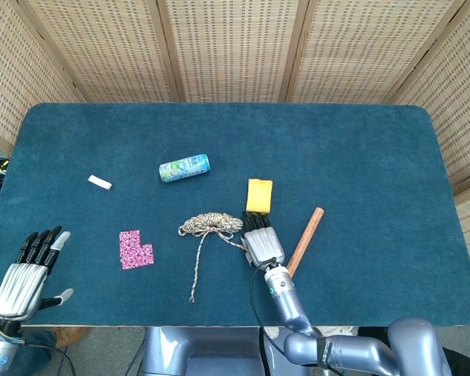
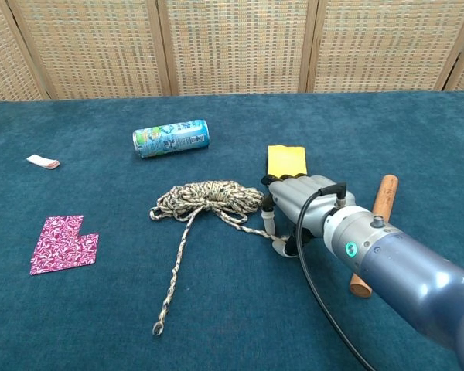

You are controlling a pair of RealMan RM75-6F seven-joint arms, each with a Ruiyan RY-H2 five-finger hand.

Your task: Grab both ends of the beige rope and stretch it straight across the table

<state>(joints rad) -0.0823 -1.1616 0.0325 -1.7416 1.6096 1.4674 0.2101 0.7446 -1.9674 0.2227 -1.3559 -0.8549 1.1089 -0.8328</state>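
The beige rope (image 1: 211,225) (image 2: 209,197) lies in a loose bundle at the table's middle front. One end trails toward the front edge, its tip a small loop (image 2: 156,331). The other end runs right to my right hand (image 1: 262,244) (image 2: 298,202). That hand rests on the cloth at this end with fingers pointing forward and the thumb close beside the rope tip. Whether the rope is pinched is hidden. My left hand (image 1: 27,270) hovers at the front left corner, fingers straight and apart, holding nothing, far from the rope.
A wooden stick (image 1: 305,239) (image 2: 373,224) lies just right of the right hand, and a yellow sponge (image 1: 258,195) (image 2: 286,161) just behind it. A can (image 1: 184,167) (image 2: 171,137), a pink patterned piece (image 1: 135,249) (image 2: 62,243) and a small white block (image 1: 99,182) (image 2: 43,161) lie to the left.
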